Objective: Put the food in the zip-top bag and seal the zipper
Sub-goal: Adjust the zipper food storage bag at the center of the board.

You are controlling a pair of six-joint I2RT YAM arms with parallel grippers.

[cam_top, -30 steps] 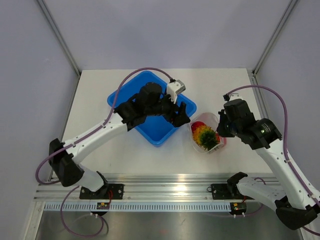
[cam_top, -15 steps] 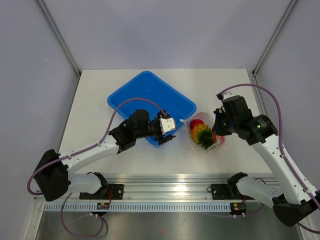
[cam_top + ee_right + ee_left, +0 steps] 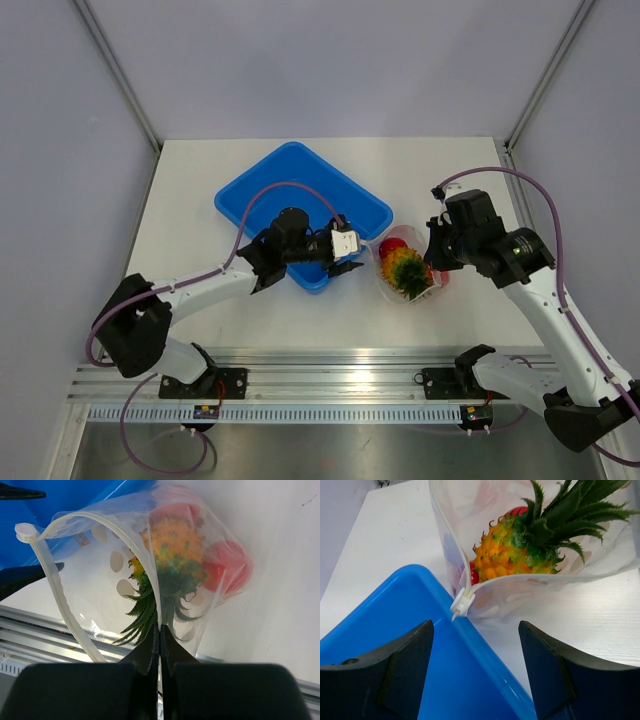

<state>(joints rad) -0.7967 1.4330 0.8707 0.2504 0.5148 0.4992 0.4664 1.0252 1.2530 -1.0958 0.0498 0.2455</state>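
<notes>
The zip-top bag (image 3: 420, 285) stands on the table right of the tray, its mouth gaping. Inside lie the food: an orange pineapple (image 3: 406, 268) with green crown and red fruits (image 3: 393, 246). My right gripper (image 3: 160, 630) is shut on the bag's mouth edge, the pineapple (image 3: 172, 545) and red fruits (image 3: 227, 565) beyond it. The zipper (image 3: 60, 600) curves away to the left. My left gripper (image 3: 475, 627) is open over the tray's corner, its fingers apart from the white slider (image 3: 462, 602) at the zipper's end just ahead.
A blue tray (image 3: 270, 185) sits left of the bag, its near right corner (image 3: 485, 670) under my left gripper. A metal rail (image 3: 340, 375) runs along the table's near edge. Grey walls close the back and sides.
My left gripper left the tray's right side, drew back toward the near corner, then edged toward the bag's slider. The right gripper shifted slightly and kept its hold.
</notes>
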